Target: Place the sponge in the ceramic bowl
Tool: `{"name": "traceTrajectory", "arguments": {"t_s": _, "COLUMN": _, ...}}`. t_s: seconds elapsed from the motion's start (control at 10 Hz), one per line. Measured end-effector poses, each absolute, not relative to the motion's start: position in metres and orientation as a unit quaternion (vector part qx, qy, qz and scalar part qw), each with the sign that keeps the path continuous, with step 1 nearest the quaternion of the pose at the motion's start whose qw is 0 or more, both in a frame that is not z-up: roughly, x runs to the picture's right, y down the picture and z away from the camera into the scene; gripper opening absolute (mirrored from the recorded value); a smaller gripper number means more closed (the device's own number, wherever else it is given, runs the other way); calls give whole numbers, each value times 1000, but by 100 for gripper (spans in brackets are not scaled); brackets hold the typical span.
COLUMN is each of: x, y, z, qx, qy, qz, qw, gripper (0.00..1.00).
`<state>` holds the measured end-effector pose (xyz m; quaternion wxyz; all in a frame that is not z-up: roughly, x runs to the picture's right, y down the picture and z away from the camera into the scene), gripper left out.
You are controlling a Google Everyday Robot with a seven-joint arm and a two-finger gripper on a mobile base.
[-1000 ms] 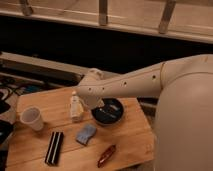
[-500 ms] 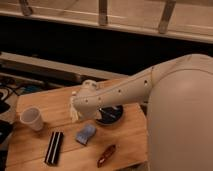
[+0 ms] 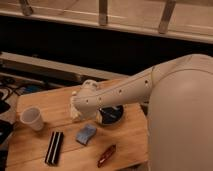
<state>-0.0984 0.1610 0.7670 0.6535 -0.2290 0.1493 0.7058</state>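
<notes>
The blue-grey sponge [image 3: 86,134] lies flat on the wooden table [image 3: 128,144], near the middle front. The black ceramic bowl [image 3: 113,115] sits just behind and right of it, partly covered by my white arm. My gripper [image 3: 76,111] hangs at the end of the arm, above and slightly left of the sponge, a short way over the table.
A white paper cup [image 3: 32,119] stands at the left. A black block with two white stripes [image 3: 54,148] lies at the front left. A red-brown object [image 3: 106,156] lies at the front edge. A dark rail runs behind the table.
My arm has swung left and lower, drawing the gripper from over the bowl toward the sponge. The sponge and bowl have not moved.
</notes>
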Motion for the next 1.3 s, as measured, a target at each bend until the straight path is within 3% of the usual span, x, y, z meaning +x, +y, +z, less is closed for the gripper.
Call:
{"name": "traceTrajectory", "arguments": {"t_s": 0.1, "x": -98, "y": 158, "z": 767, "qx": -255, "qy": 102, "qz": 574, "qw": 771, "gripper": 80}}
{"name": "traceTrajectory", "arguments": {"t_s": 1.0, "x": -87, "y": 226, "z": 802, "qx": -305, "qy": 183, "qz": 607, "qw": 711, "gripper": 80}}
{"name": "traceTrajectory", "arguments": {"t_s": 1.3, "x": -86, "y": 227, "z": 794, "qx": -292, "qy": 184, "qz": 613, "qw": 711, "gripper": 80}}
